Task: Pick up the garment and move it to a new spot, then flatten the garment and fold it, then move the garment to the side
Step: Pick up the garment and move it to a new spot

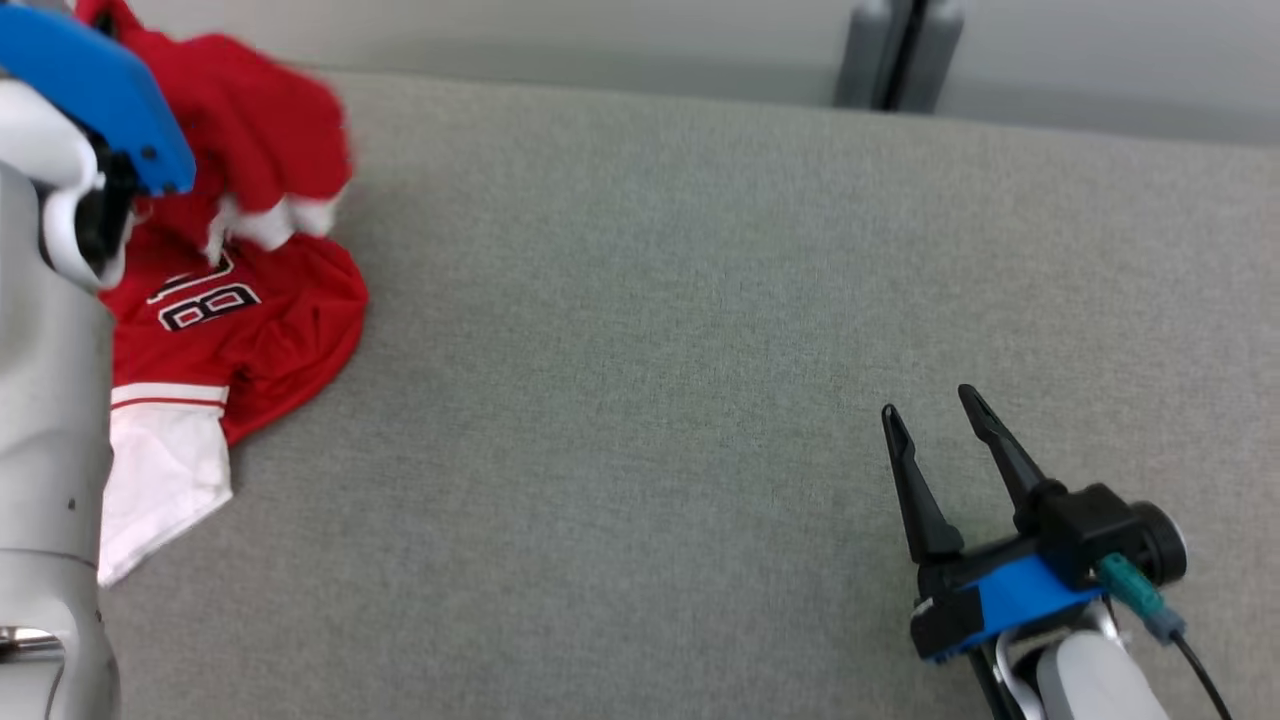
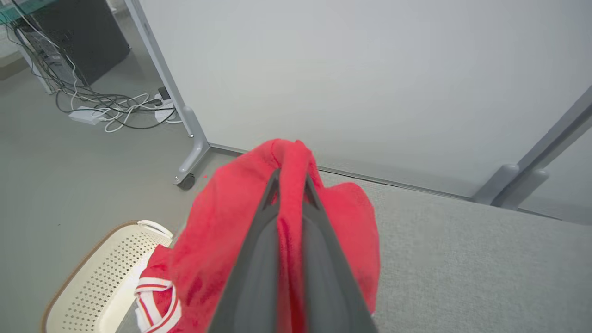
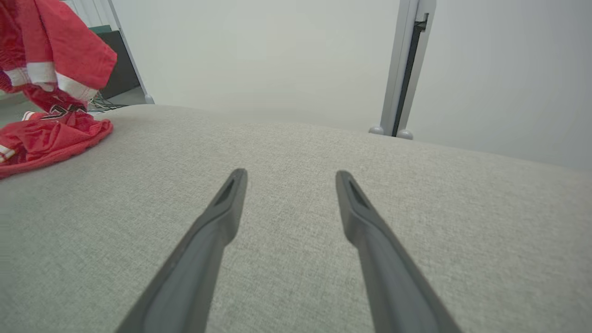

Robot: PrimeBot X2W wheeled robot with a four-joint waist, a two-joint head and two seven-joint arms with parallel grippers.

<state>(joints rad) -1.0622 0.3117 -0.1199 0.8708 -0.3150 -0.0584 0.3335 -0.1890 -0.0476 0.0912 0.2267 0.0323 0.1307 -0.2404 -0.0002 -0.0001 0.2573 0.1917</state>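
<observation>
We are on the pick-up, left gripper (image 2: 291,178) pinching a fold of the red jersey (image 2: 222,217) (right gripper (image 3: 289,178) spread, idle), so next we lift the cloth trailing below it clear.

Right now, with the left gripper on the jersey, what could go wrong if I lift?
1. The left gripper pinches one thin fold of the jersey; it may slip.
2. The jersey lies at the table edge with a basket below, so a drop could fall off.
3. The right gripper is open and far off: no backup.
</observation>
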